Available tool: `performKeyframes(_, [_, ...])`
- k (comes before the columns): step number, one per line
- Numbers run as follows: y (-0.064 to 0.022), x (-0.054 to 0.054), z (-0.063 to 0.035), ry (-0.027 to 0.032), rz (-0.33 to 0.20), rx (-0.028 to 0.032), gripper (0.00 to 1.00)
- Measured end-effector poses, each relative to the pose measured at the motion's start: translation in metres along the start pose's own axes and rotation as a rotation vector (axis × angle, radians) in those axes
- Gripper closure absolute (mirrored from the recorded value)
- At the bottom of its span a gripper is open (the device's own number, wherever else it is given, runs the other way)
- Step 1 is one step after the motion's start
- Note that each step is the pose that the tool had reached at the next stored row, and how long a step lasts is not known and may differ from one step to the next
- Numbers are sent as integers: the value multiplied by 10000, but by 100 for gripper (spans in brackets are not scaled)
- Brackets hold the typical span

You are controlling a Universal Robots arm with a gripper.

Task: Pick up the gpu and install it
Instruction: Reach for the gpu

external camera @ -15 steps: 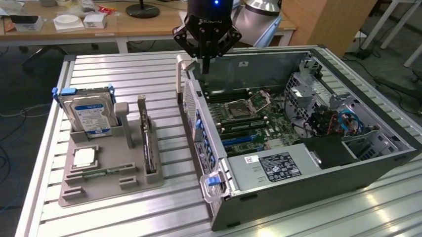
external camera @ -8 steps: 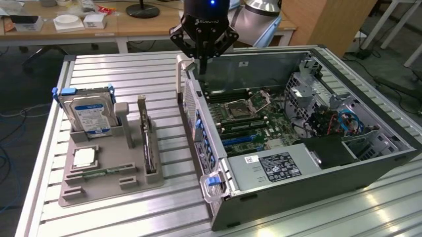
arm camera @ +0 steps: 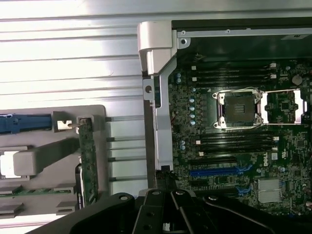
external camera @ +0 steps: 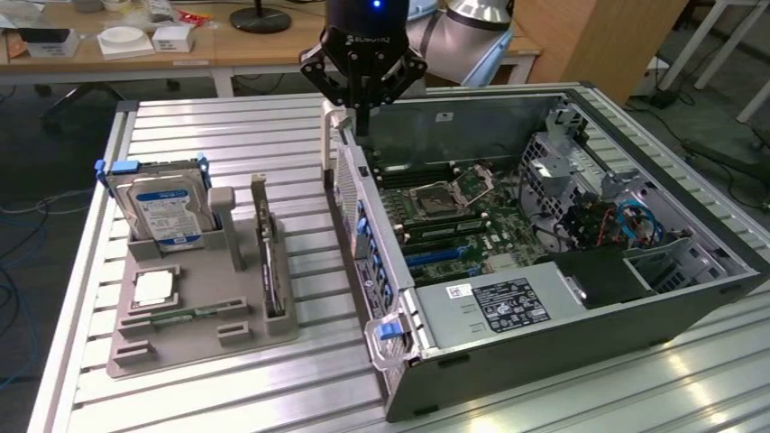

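The gpu (external camera: 272,271) is a thin dark card standing on edge in a slot of the grey holder tray (external camera: 193,347), its metal bracket at the far end. In the wrist view the gpu (arm camera: 88,161) stands in the same tray, beside the case wall. My gripper (external camera: 359,117) hangs shut with nothing in it above the rear corner of the open computer case (external camera: 578,307), well apart from the card. Its dark fingers (arm camera: 156,209) converge over the case's edge. Inside lies the motherboard (external camera: 463,212) with blue expansion slots (arm camera: 219,171).
A hard drive (external camera: 162,207) with a blue-white label stands upright in the tray, with a CPU chip (external camera: 153,287) and a green memory stick (external camera: 180,316) in front of it. The case's side frame (external camera: 355,225) rises between tray and motherboard. Desks with clutter stand behind the table.
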State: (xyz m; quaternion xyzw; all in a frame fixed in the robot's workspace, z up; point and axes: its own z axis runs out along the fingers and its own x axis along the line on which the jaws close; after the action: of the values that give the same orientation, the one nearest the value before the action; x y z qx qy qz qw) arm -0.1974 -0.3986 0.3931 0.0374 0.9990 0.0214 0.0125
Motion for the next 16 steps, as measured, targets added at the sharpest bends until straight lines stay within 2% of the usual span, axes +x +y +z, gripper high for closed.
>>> performKeyframes(16, [-15, 201, -5, 0, 1, 0, 90])
